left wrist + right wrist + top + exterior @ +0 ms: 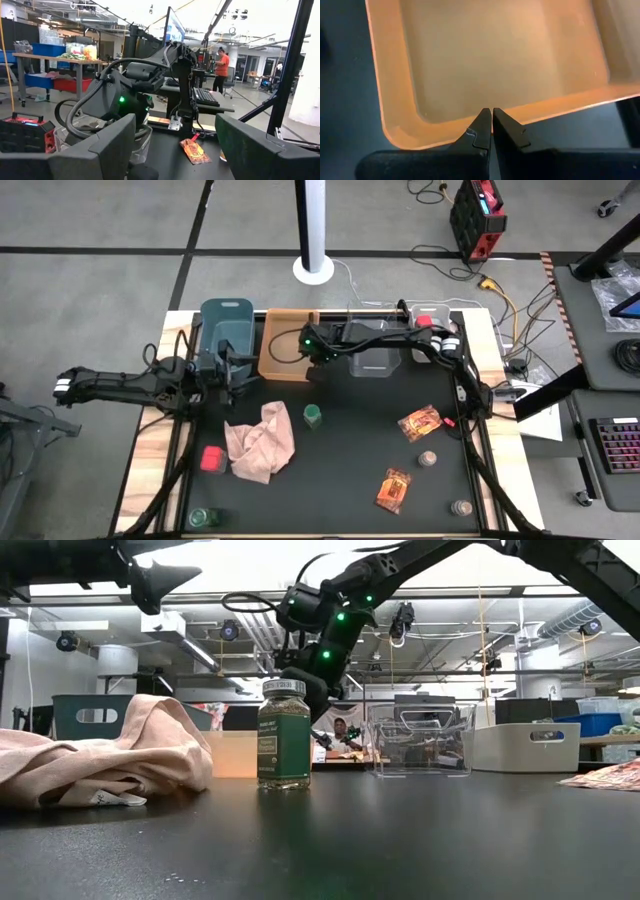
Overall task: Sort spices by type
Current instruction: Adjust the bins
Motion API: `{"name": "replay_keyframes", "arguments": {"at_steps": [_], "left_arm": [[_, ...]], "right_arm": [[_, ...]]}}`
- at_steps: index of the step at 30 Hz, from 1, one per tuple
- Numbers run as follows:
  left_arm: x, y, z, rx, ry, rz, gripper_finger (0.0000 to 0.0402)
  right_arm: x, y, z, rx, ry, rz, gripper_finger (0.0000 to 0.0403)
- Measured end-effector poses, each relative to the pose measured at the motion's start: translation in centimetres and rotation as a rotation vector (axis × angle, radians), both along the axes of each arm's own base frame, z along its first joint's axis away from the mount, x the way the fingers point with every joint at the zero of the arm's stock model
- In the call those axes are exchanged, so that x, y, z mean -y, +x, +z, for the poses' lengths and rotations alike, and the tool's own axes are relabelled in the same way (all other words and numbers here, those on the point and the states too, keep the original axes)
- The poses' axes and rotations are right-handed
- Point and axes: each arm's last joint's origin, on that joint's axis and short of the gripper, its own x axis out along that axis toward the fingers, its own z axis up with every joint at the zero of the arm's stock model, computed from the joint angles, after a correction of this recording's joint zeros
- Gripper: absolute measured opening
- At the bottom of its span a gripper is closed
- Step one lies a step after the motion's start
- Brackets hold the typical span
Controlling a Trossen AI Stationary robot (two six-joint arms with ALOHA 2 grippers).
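Note:
The spices lie scattered on the black mat. One green-labelled jar (pixel 313 416) (pixel 284 733) stands mid-table and another (pixel 203 518) at the near left. A red box (pixel 212 458) sits beside the pink cloth (pixel 262 442). Two foil packets (pixel 420 423) (pixel 393 488) and two tan-lidded jars (pixel 427 459) (pixel 461 507) lie on the right. My right gripper (pixel 312 375) (pixel 491 112) is shut with nothing between its fingers, slanting down over the near rim of the orange bin (pixel 288 345). My left gripper (pixel 240 370) (pixel 175 150) waits open at the left, by the teal bin (pixel 228 330). My right gripper's shut fingertips (pixel 482 125) stand over the orange bin's near wall (pixel 545 107), pointing slantwise down. Whether they touch it I cannot tell.
Along the far edge stand the teal, orange, clear (pixel 375 350) and white (pixel 430 330) bins in a row. The crumpled pink cloth lies between the red box and the middle jar. Bare mat shows in the table's middle and near centre.

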Motion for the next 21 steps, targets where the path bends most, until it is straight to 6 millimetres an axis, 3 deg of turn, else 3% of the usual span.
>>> {"name": "replay_keyframes", "arguments": {"at_steps": [21], "left_arm": [[0.00,0.02,-0.06,-0.008,0.000,0.000,0.0259]], "right_arm": [[-0.12,-0.84,-0.08,-0.073,0.020,-0.059,0.0009]]}}
